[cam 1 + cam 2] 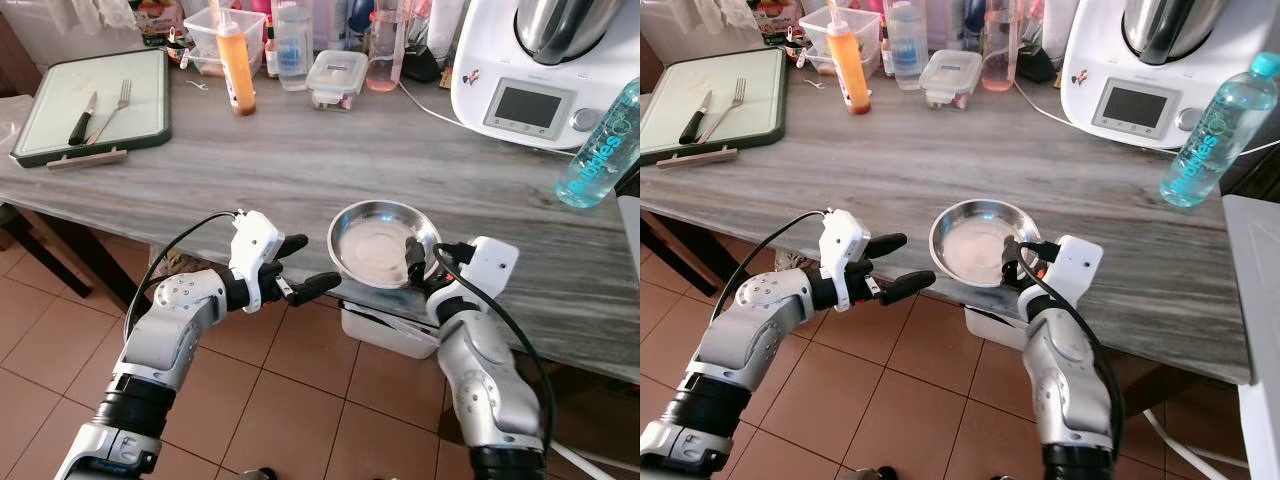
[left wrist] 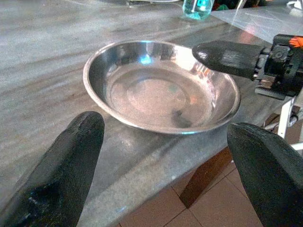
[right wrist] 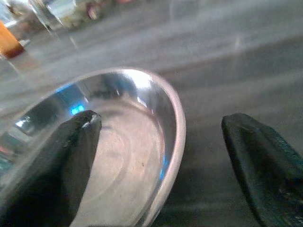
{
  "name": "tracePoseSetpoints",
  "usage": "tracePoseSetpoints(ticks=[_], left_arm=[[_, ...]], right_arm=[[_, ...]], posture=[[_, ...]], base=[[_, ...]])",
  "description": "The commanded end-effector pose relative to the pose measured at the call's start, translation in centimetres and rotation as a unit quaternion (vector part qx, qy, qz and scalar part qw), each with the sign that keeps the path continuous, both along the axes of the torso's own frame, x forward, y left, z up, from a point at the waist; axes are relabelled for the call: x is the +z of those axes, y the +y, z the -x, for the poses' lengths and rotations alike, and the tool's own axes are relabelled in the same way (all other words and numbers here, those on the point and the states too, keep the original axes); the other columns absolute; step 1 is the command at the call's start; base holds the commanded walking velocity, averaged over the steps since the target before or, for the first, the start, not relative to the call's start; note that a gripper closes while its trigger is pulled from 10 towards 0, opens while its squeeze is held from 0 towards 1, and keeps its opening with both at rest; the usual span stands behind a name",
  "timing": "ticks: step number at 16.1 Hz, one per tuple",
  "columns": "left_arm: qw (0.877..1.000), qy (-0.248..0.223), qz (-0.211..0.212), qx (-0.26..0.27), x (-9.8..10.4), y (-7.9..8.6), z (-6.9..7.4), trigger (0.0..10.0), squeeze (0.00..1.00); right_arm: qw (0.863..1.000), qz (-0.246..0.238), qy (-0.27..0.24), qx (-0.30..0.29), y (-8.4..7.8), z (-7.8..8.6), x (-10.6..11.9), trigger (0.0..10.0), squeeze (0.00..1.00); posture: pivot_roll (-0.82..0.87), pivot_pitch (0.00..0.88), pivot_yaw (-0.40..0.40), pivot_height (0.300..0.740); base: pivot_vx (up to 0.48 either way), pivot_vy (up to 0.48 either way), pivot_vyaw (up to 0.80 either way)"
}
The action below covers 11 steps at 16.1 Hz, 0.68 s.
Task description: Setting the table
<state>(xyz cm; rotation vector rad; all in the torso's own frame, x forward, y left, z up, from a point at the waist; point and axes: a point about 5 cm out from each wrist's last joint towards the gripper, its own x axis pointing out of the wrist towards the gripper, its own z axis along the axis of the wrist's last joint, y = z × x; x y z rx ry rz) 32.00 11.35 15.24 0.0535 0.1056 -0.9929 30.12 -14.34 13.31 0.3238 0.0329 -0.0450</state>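
Right wrist view shows my right tool (image 1: 420, 262) spread wide astride the rim of the steel bowl (image 1: 375, 245) at the worktop's (image 1: 300, 170) near edge, gripping nothing, and the eye views show the left tool (image 1: 305, 268) open beside it, so I judge placing or pickup; bare worktop lies beyond.

Orange sauce btl (image 1: 237, 68), blue water btl (image 1: 600, 150), white kitchen appliance (image 1: 530, 75).
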Motion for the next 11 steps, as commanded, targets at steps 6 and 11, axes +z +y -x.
tracePoseSetpoints(ticks=[6, 11], left_arm=[[1.0, -0.004, 0.015, 0.016, 0.4, 0.0, -0.6, 10.0, 0.0], [0.996, -0.016, 0.051, 0.072, 0.2, -0.2, -0.3, 10.0, 0.0]], right_arm=[[0.993, 0.06, -0.093, -0.036, -1.3, 1.9, 2.7, 10.0, 1.0], [0.983, 0.103, -0.122, -0.093, -3.7, 3.6, 4.4, 10.0, 1.0]], posture=[[0.12, 0.107, 0.013, 0.74], [0.1, 0.092, 0.007, 0.74]], base=[[0.0, 0.0, 0.0], [0.0, 0.0, 0.0]])
